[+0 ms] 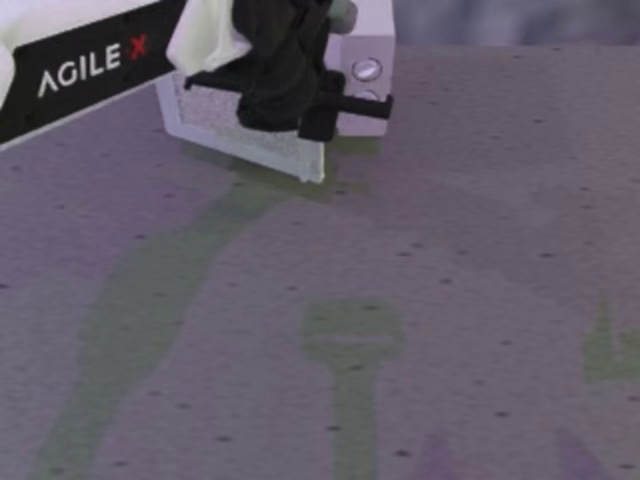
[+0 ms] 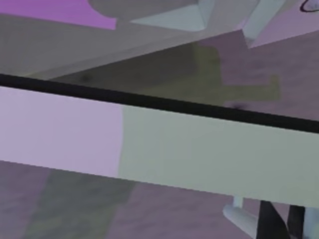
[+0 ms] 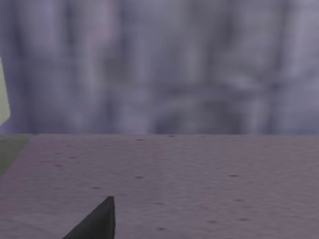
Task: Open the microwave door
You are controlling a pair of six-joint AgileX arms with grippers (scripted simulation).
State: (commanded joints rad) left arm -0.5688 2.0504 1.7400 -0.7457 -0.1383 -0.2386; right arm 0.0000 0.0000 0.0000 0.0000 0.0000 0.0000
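Observation:
The white microwave [image 1: 368, 35] stands at the table's far edge, its silver knob [image 1: 366, 68] on the right front panel. The microwave door [image 1: 250, 135], with its speckled mesh window, stands swung partly out from the front, its free edge [image 1: 316, 165] toward the table's middle. My left gripper [image 1: 322, 120] hangs over that free edge. In the left wrist view the door [image 2: 199, 149] crosses the frame as a slanting band, and the left gripper [image 2: 285, 224] is shut on the pale handle [image 2: 244, 216]. Only a dark sliver of my right gripper [image 3: 102, 223] shows, low over bare table.
The purple-grey speckled table [image 1: 450, 300] stretches in front of the microwave, with arm shadows [image 1: 350, 340] across it. My left arm's white link [image 1: 80, 60] reaches in from the top left. A blurred grey backdrop [image 3: 159, 64] stands beyond the table's far edge.

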